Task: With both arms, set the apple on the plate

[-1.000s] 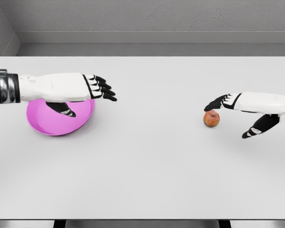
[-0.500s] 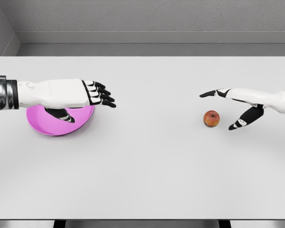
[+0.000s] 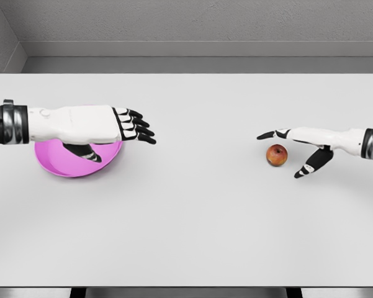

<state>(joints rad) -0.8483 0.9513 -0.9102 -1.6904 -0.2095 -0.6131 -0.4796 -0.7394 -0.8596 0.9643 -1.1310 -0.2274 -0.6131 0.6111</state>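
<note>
White table (image 3: 192,223) against grey wall (image 3: 192,22); both hands' fingers (image 3: 138,126) spread, apple (image 3: 277,154) unheld

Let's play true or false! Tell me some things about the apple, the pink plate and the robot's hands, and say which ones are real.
1. The apple sits on the pink plate. False: it lies on the white table, far to the plate's right.
2. The left hand is above the plate's edge. True.
3. The right hand squeezes the apple. False: its fingers are spread, holding nothing.
4. The apple is reddish. True.
5. The left hand holds a cup. False: it holds nothing.
</note>
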